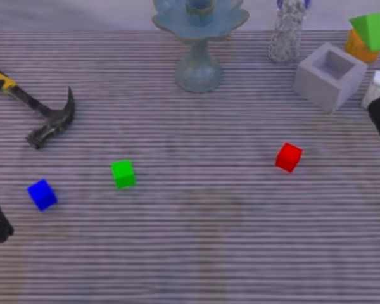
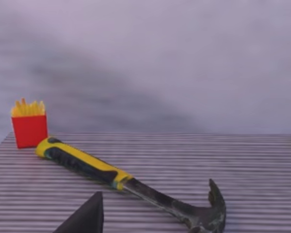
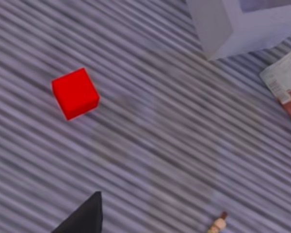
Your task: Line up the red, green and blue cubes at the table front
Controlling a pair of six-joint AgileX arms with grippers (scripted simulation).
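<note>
The blue cube (image 1: 42, 194) and green cube (image 1: 123, 173) lie near the surface's (image 1: 202, 253) left edge, below the hammer (image 1: 41, 111); the red cube (image 1: 289, 157) lies near the grey box (image 1: 326, 76). For both pincers, I cannot tell if they are open.

blue cube (image 1: 42, 194) far left on the table (image 1: 196, 253), green cube (image 1: 123, 173) near it, red cube (image 1: 289, 157) well apart to the right (all glossy, slightly rotated).

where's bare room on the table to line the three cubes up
The front strip of the table, below the blue cube, green cube and red cube, is bare. The back edge is crowded: hammer, stand, grey box.
</note>
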